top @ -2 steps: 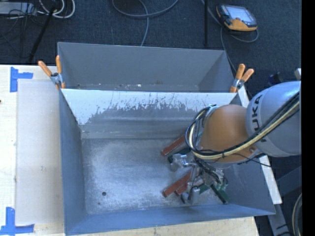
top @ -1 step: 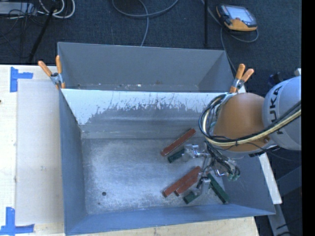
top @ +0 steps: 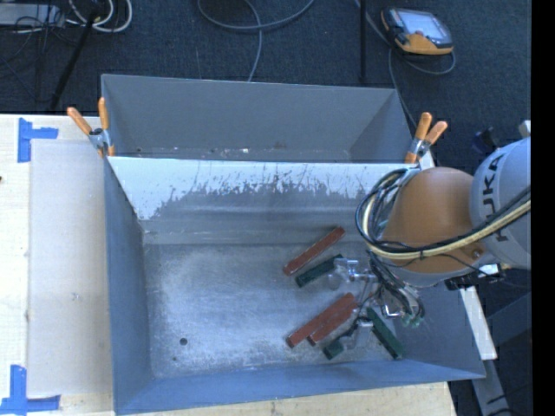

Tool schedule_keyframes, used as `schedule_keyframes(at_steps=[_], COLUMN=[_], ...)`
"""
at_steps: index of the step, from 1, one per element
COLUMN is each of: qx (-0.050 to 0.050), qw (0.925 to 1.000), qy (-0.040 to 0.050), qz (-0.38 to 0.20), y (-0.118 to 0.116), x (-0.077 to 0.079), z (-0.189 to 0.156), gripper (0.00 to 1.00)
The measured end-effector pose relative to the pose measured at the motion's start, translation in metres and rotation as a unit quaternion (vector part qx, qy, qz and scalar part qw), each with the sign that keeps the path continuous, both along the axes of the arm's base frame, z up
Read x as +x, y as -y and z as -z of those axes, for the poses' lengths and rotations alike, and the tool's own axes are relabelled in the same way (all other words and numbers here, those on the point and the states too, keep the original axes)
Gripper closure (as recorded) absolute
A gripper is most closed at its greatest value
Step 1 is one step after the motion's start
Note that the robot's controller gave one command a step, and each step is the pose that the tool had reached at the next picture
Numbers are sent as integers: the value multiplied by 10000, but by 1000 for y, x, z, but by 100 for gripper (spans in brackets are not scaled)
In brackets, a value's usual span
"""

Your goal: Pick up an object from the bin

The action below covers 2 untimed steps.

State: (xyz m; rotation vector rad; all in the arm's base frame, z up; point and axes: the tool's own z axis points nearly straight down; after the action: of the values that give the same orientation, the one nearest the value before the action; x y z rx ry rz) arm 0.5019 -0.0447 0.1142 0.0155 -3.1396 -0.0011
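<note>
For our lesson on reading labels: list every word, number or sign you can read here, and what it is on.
"KU": black letters on the white arm casing, rest hidden.
Handheld device on the floor: screen too small to read.
Grey bin: no text.

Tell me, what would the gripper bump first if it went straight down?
Likely the right end of the lower brown bar, lying just under the gripper; depth is hard to judge.

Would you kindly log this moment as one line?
end effector: in bin, right side | nearest: lower brown bar | upper brown bar: farther left
</note>
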Motion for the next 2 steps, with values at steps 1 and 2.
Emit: schedule_keyframes(at_steps=[1,2], qx=[6,5], qw=[9974,9973], qy=[-21,-8], qz=[724,731], y=[5,4], x=[8,8], z=[45,45], gripper=[0,0])
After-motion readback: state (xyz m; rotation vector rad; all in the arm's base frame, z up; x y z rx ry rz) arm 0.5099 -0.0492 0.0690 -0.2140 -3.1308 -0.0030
